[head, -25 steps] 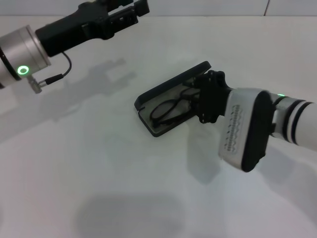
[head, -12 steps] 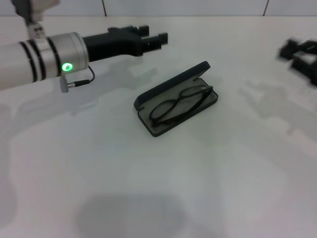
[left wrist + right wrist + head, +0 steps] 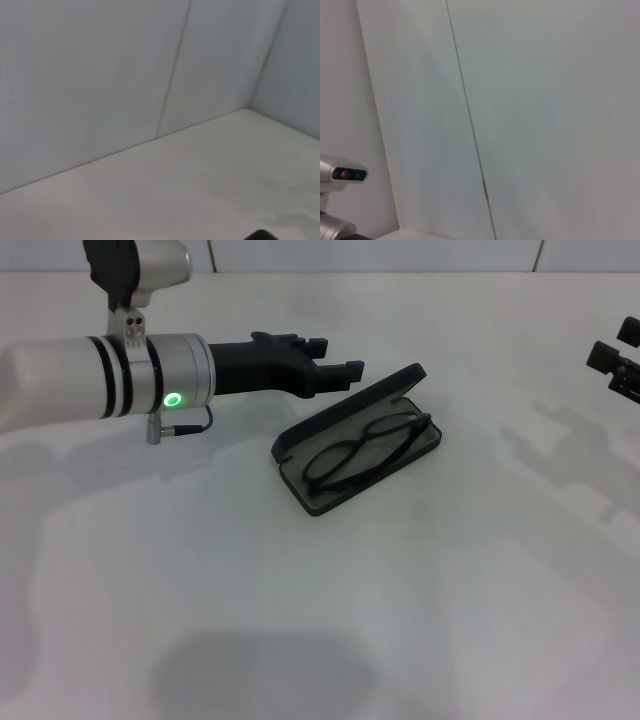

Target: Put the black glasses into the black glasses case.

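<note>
The black glasses case (image 3: 318, 502) lies open in the middle of the white table, its lid (image 3: 345, 406) raised on the far side. The black glasses (image 3: 363, 446) lie folded inside on the grey lining. My left gripper (image 3: 340, 355) is open and empty, hovering just beyond the lid's far-left edge, apart from it. My right gripper (image 3: 618, 358) is at the far right edge of the head view, open and empty, well away from the case. Neither wrist view shows the case or the glasses.
The white table (image 3: 300, 620) stretches all around the case, with a white panelled wall (image 3: 125, 75) behind it. The right wrist view shows only the wall (image 3: 545, 100) and a small silver device (image 3: 342, 174).
My right arm has pulled away from the case to the far right, leaving the glasses inside. My left arm has swung down and to the right, close to the case lid.
</note>
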